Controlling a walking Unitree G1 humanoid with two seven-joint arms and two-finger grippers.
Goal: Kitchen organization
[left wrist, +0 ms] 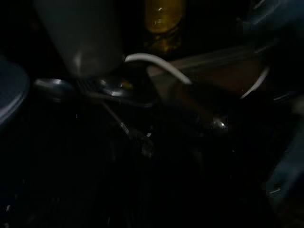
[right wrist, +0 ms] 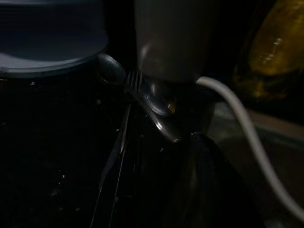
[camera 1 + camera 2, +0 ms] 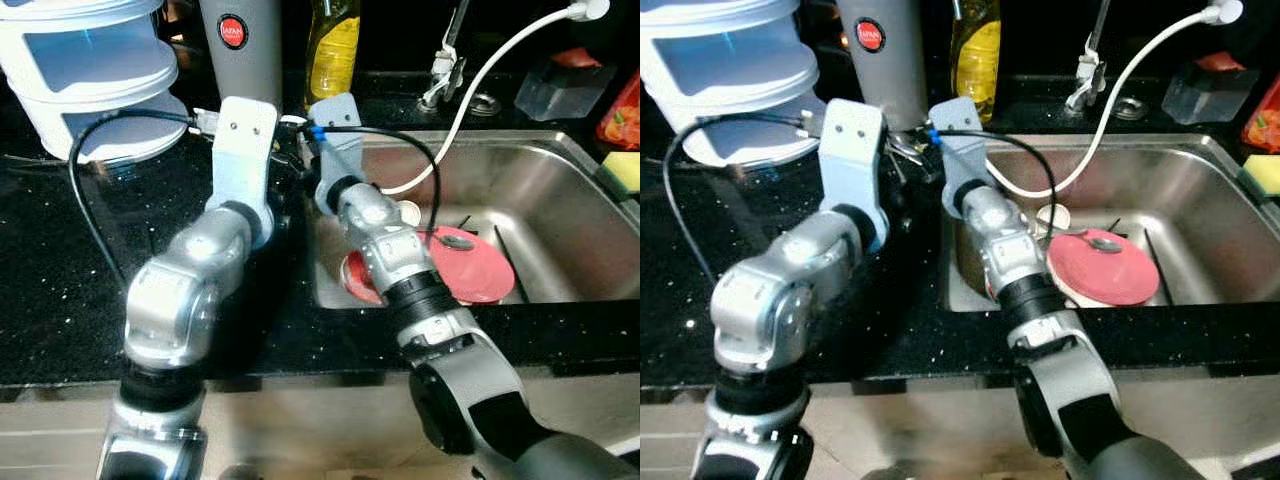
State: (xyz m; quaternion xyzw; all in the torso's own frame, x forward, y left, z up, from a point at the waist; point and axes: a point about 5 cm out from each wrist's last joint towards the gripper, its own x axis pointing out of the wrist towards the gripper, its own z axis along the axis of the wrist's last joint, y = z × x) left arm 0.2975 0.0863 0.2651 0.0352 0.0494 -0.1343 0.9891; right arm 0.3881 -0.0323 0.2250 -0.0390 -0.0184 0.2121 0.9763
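Cutlery (image 2: pixel 152 97), shiny fork and spoons, lies heaped by the grey flask (image 2: pixel 173 35); tool states unclear.

The tabletop (image 3: pixel 60 290) is black with fine pale speckles. At its back edge stand a white tiered container (image 3: pixel 85 75) with pale blue tints, a grey flask (image 3: pixel 240 50) bearing a round red label, and a yellow bottle (image 3: pixel 333 45). The sink (image 3: pixel 560 190) is bare steel grey; in it lies a pinkish-red plate (image 3: pixel 1105 268). A white hose (image 3: pixel 480 85) crosses it. A yellow sponge (image 3: pixel 622 170) sits at the sink's right edge.
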